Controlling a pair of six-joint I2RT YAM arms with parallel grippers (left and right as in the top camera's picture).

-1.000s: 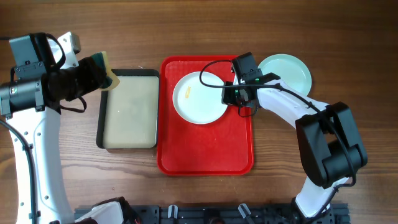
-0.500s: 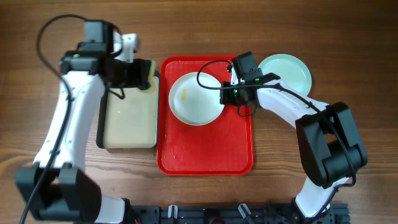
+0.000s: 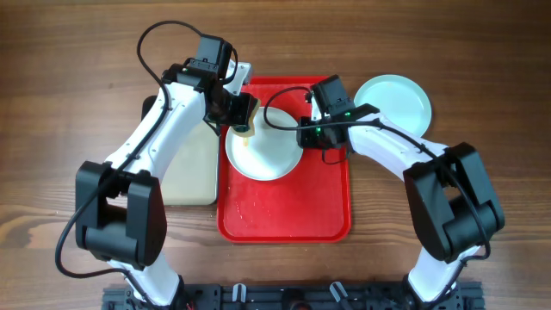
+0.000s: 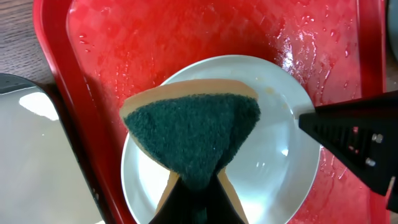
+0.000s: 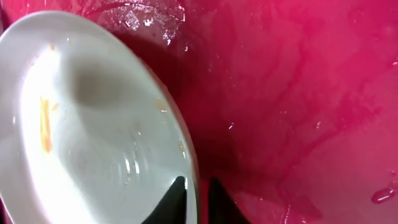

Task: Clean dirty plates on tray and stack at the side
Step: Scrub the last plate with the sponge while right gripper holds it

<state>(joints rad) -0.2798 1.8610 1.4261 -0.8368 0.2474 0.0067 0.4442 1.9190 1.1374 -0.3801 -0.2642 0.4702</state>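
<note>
Two plates visible from my station. The white plate [image 3: 265,155] sits in the far-left part of the red tray [image 3: 284,215]. The light-blue plate [image 3: 396,102] is off the tray, on the table [image 3: 482,69] just past the tray's far-right corner. The right gripper [image 3: 303,138] is at the white plate's right edge. In the right wrist view its two fingers are closing on that rim, one on each face, with a dark shadow on the wet tray under that side of the plate. There is an orange smear [image 5: 45,124] on the plate's inner surface. The left gripper [image 3: 234,105] reaches in from the far left and is closed on a sponge [image 3: 247,116], green scrub side facing its camera. The sponge hangs over the far-left part of the white plate; I cannot tell whether it touches. Water beads are on the tray floor. The beige tray [image 3: 185,176] lies just left of the red one, partly under the left arm.
</note>
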